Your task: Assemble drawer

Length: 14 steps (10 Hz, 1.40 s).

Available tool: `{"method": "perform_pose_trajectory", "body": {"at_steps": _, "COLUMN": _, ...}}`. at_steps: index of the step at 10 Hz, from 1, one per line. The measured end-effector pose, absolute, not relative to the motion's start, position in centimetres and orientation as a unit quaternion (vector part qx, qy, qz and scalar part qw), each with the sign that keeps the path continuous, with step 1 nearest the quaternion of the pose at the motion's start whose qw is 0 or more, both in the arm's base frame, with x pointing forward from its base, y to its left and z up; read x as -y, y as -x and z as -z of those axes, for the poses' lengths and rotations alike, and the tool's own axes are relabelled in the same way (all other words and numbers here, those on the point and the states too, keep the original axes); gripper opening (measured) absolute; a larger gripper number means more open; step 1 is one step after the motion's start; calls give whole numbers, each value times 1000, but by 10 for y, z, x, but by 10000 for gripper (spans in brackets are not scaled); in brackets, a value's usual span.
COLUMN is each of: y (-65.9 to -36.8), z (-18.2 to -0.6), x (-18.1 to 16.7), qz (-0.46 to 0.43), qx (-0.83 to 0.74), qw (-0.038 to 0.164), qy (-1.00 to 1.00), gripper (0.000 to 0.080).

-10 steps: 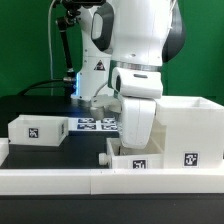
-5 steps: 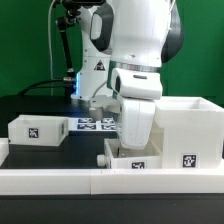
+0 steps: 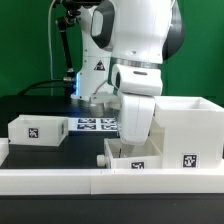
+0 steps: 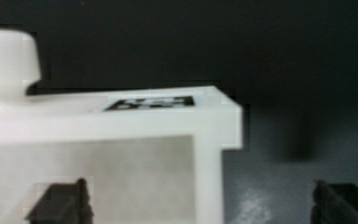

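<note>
Two fingertips (image 4: 60, 200) spread wide, the gripper (image 4: 202, 203) hangs over the middle tray (image 3: 138, 163) just beside the casing (image 3: 190, 125) — it has just let go of a tray wall, and next it must lift away.

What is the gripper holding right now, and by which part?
Nothing. The gripper is open at the white tray, and one fingertip stands clear of its wall.

Arm (image 3: 138, 80) has barely moved. The small tray (image 3: 120, 165) under it has been nudged a touch toward 8 o'clock.
</note>
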<state>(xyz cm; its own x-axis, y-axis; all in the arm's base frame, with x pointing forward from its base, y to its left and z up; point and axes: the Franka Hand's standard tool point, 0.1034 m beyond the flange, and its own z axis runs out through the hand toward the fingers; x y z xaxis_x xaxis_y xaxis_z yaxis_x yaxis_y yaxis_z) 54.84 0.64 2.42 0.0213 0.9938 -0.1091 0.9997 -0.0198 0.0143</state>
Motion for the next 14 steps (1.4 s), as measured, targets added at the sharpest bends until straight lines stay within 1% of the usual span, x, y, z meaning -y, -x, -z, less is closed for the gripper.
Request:
{"method": "perform_pose_trajectory", "body": {"at_steps": 2, "y": -550, "z": -44, "x": -3, "qz": 45, "qx": -697, "qw": 43, "qy": -715, "gripper": 647}}
{"method": "perform_pose_trajectory", "body": {"at_steps": 3, "y": -552, "z": -51, "x": 1, "qz": 49, "qx": -698, "qw": 43, "qy": -713, "gripper": 649}}
{"method": "perform_pose_trajectory", "body": {"at_steps": 7, "y": -571, "z": -63, "x": 40, "qz": 65, "qx": -721, "qw": 37, "qy": -689, "gripper": 649}}
{"method": "perform_pose_trajectory", "body": {"at_steps": 9, "y": -570, "z": -62, "x": 42, "qz": 65, "qx": -721, "qw": 36, "qy": -689, "gripper": 649}}
{"method": "perform_pose_trajectory", "body": {"at_steps": 10, "y": -569, "z": -58, "x": 49, "qz": 58, "qx": -734, "qw": 24, "qy": -676, "gripper": 649}}
{"method": "perform_pose_trajectory", "body": {"at_steps": 11, "y": -566, "z": -47, "x": 58, "qz": 44, "qx": -736, "qw": -3, "qy": -676, "gripper": 649}}
{"method": "perform_pose_trajectory", "body": {"at_steps": 12, "y": -569, "z": -40, "x": 60, "qz": 32, "qx": -737, "qw": -19, "qy": -675, "gripper": 649}}
{"method": "perform_pose_trajectory", "body": {"at_steps": 13, "y": -576, "z": -37, "x": 60, "qz": 27, "qx": -737, "qw": -30, "qy": -674, "gripper": 649}}
{"method": "perform_pose_trajectory", "body": {"at_steps": 14, "y": -580, "z": -36, "x": 62, "qz": 16, "qx": -742, "qw": -47, "qy": -668, "gripper": 649}}
